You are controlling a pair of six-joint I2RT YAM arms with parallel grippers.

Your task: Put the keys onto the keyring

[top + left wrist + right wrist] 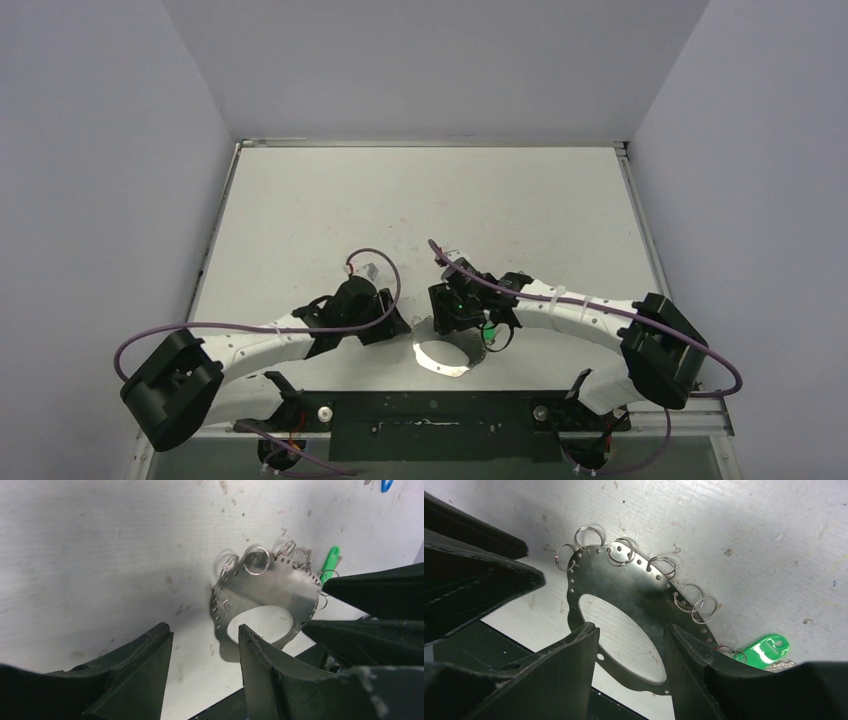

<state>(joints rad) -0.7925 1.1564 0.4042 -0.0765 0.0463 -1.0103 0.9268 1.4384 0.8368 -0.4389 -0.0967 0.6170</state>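
Observation:
The keyring, a flat silver hoop with wire loops along its rim, lies on the table near the front edge. In the left wrist view the keyring sits just beyond my left gripper, which is open with only table between its fingers. My right gripper is open too, its fingertips poised over the keyring on either side of its hole. A key with a green tag lies at the hoop's rim by a loop; whether it is attached cannot be told. A blue tag shows farther off.
A black base plate runs along the front edge right beside the hoop. The two grippers stand close together, the left gripper at the left side of the hoop and the right gripper over its back part. Purple cables loop off both arms.

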